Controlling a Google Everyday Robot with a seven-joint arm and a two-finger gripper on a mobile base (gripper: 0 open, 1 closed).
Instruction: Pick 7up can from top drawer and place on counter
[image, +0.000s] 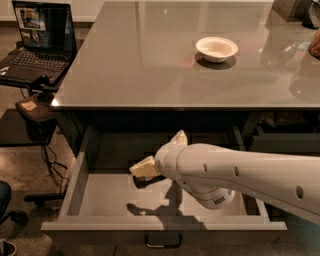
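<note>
Gripper (161, 153) is inside the top drawer (100, 197), centre-left of the frame, hanging a bit above the drawer floor toward its back half. Fingers (145, 168) look spread: one cream pad points lower left over the floor, the other sticks up toward the underside of the counter (150, 65), and nothing shows pinched between them. Arm (250, 175) is a thick white tube coming in from the lower right edge. It crosses over the drawer's right half, and a round joint housing hangs just above the floor near centre. 7up can: not visible in this view, and I can't tell whether it sits behind the arm or wrist. Drawer is pulled out toward the bottom of the frame and has a flat grey floor. The gripper's shadow (150, 210) falls on that floor just below and left of the wrist. Dark bar handle (162, 243) shows at bottom centre under the drawer's front lip. Counter fills the upper half of the frame, glossy grey, with its thin front edge right above the drawer opening. White bowl (216, 48) sits upright on it, upper right of centre, well apart from the gripper. Open laptop (40, 40) sits on a dark side stand in the upper left, beside the counter's left edge. Dark objects in the far upper right corner are too cropped to identify.
</note>
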